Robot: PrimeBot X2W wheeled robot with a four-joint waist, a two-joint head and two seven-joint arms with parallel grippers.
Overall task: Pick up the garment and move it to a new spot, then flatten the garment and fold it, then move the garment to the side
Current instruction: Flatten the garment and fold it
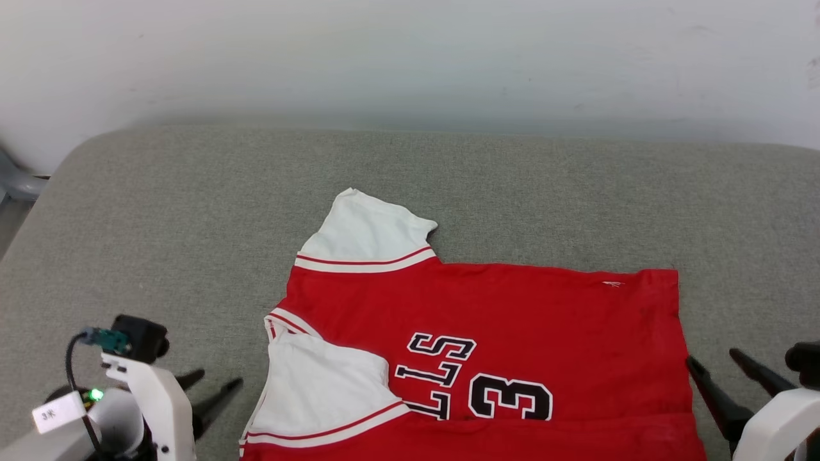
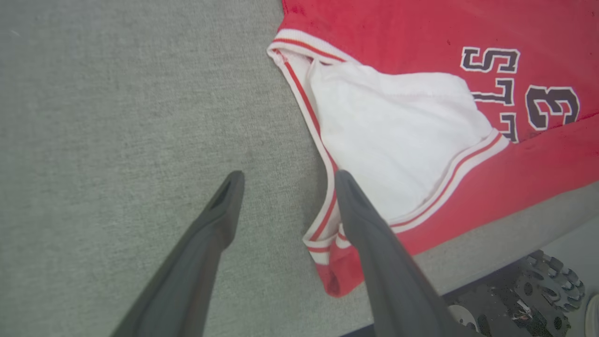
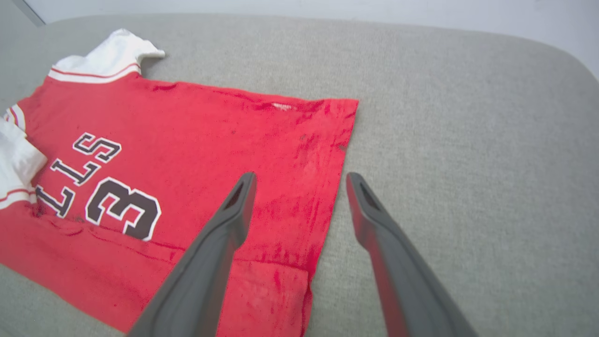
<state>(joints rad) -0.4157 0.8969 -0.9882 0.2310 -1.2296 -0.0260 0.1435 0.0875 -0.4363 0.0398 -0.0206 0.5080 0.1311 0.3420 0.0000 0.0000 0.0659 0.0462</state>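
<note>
Left end effector [image 2: 288,176] spread, garment [image 2: 402,121] alongside (wheel [image 2: 554,281] below)

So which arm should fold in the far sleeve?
Left, likely: the left tool is open beside the collar end of the shirt, same side as the far sleeve. The right tool is at the hem.

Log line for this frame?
left gripper: open, empty | right gripper: open, empty | garment: flat, near edge folded over | stage: folding

Grey-green fabric-covered surface [image 1: 192,211] with rounded corners, pale wall [image 1: 410,57] close behind it, grey curved object [image 1: 16,182] of unclear kind at far left.
</note>
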